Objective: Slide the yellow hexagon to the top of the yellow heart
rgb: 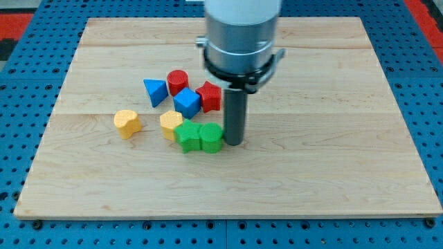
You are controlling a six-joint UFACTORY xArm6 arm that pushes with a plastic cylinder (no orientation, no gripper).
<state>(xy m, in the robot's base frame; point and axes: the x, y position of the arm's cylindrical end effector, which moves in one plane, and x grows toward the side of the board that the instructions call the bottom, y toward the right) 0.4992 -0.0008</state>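
Observation:
The yellow hexagon [170, 124] lies near the board's middle, touching the left one of two green blocks [187, 135]. The yellow heart [127, 123] lies alone to its left, a small gap apart, at about the same height in the view. My tip [234, 143] rests on the board just right of the right green block [211, 137], touching or nearly touching it. The tip is to the right of the hexagon, with both green blocks between them.
A blue triangle [155, 91], a red cylinder [178, 81], a blue cube [187, 102] and a red star-like block [209, 96] cluster just above the hexagon. The wooden board [332, 173] lies on a blue perforated table.

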